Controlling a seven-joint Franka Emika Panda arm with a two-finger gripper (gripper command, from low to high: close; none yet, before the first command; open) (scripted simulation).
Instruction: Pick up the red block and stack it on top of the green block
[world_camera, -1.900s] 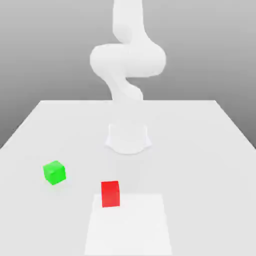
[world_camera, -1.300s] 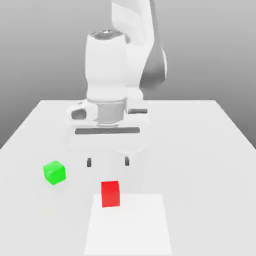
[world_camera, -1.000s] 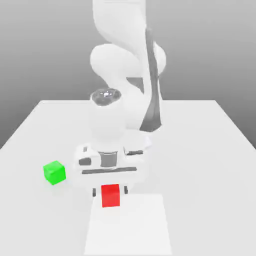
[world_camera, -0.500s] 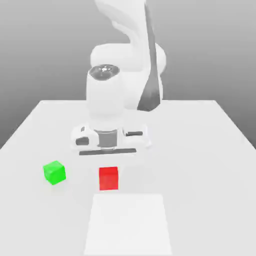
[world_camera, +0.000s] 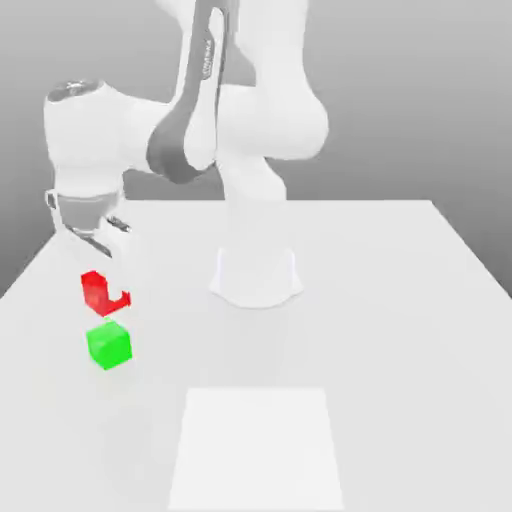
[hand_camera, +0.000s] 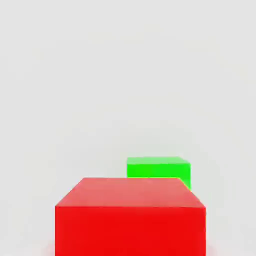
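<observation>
Nearly there: red block (world_camera: 100, 292) lifted.
Your gripper (world_camera: 104, 262) looks clamped on it, above the green block (world_camera: 109, 344); lowering and release remain.

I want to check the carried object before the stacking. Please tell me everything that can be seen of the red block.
The red block is a small, plain, bright-red block with flat matte faces and no markings. It hangs in the air under the gripper, above the white table, close over the green block but apart from it, at the exterior view's left. In the hand view its broad red faces sit in front of the green block.
</observation>
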